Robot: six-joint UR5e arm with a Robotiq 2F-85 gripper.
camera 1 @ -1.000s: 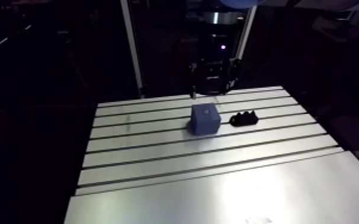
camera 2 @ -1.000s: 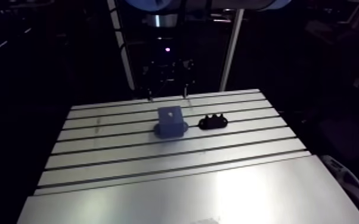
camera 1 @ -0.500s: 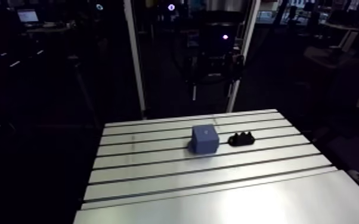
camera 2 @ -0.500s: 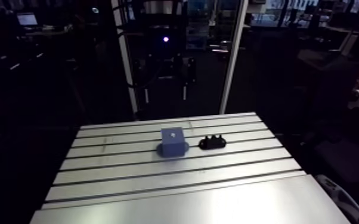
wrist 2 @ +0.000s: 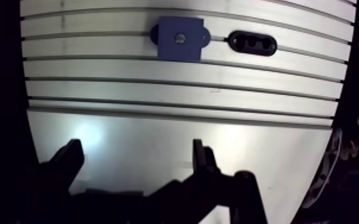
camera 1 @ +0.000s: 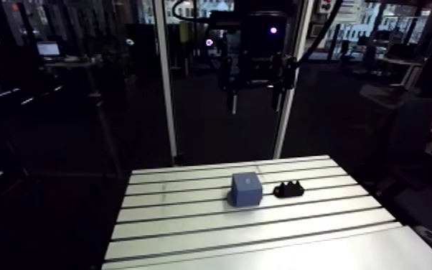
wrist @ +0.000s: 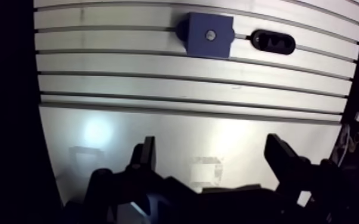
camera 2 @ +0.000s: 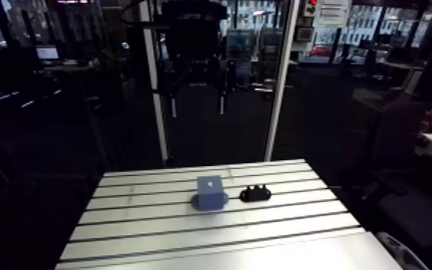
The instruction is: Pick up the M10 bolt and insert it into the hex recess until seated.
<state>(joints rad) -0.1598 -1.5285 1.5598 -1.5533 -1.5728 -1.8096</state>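
A blue block (wrist: pixel 210 34) stands on the slotted table (wrist: pixel 158 83), far ahead of the gripper in the wrist view. A small grey round spot (wrist: pixel 210 35) marks the middle of its top face; I cannot tell whether it is the bolt's head. Right beside the block lies a black holder (wrist: pixel 272 42) with dark hollows. My gripper (wrist: pixel 213 158) is open, with nothing between its fingers (wrist: pixel 146 156). In the arm view the gripper (camera 1: pixel 254 99) hangs high above the table's far edge, well above the blue block (camera 1: pixel 247 189) and the black holder (camera 1: pixel 289 189).
A white upright post (camera 1: pixel 166 79) and a second post (camera 1: pixel 290 86) rise behind the table's far edge, either side of the gripper. The smooth near part of the table (wrist: pixel 158 137) lies under the gripper.
The gripper has risen from well above the table to higher over it, and the arm camera has lifted with it. Block and holder have stayed in place.
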